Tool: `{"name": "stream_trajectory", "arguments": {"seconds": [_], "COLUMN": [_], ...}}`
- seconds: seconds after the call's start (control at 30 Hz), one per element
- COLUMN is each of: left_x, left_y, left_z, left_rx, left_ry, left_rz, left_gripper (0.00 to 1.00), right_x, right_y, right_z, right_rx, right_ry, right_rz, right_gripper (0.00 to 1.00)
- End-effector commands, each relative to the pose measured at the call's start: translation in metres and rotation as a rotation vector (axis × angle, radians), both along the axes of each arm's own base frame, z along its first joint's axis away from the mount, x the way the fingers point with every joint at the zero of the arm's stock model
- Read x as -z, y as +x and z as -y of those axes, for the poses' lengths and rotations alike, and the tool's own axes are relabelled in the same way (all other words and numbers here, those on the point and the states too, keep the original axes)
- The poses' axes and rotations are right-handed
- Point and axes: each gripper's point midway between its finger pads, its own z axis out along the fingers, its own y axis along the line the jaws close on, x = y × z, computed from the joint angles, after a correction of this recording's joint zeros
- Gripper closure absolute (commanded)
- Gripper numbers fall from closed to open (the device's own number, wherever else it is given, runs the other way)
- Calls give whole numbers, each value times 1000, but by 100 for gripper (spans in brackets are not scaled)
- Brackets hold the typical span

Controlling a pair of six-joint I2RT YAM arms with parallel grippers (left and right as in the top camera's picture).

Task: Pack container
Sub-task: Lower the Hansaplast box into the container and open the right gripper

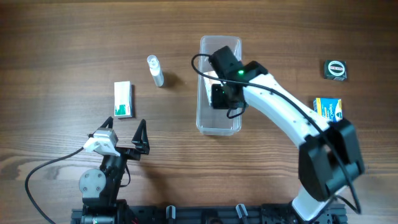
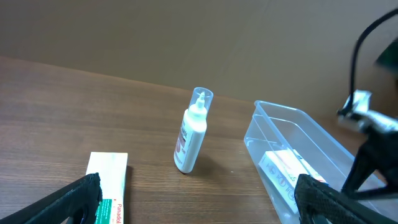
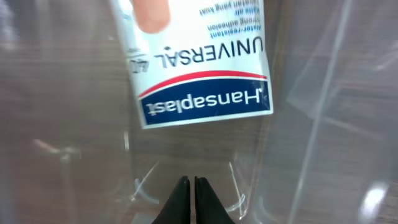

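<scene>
2 grippers: my right gripper (image 3: 191,188), fingertips together on nothing, sits inside the clear container (image 1: 217,126) near the Hansaplast box (image 3: 199,62); my left gripper (image 1: 124,135) gapes well above the middle of the tabletop.

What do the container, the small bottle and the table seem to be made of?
The container looks like clear, glossy plastic: the table's grain and the box show through its walls. The small bottle is probably smooth white plastic, with a clear cap. The table shows matte brown wood grain; solid wood or laminate, I cannot tell.
</scene>
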Motion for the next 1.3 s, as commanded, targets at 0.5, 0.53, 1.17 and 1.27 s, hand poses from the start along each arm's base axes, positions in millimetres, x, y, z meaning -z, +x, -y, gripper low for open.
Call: {"name": "stream_trajectory", "arguments": {"seconds": [0.5, 0.53, 1.17, 1.27], "left_x": [2, 2, 2, 2], "left_y": [0, 0, 0, 0], "left_z": [-3, -3, -3, -3], "left_rx": [-15, -15, -15, -15], "left_ry": [16, 16, 16, 16], "left_rz": [-1, -1, -1, -1], "left_gripper": [0, 0, 0, 0], "right_x": [54, 54, 47, 44], "right_y": [9, 11, 47, 54], "right_z": [-7, -8, -10, -11], "right_rx": [45, 45, 41, 40], "right_ry": [-25, -20, -35, -34], "right_rz": [-64, -57, 109, 140], "right_gripper": [96, 96, 96, 96]}}
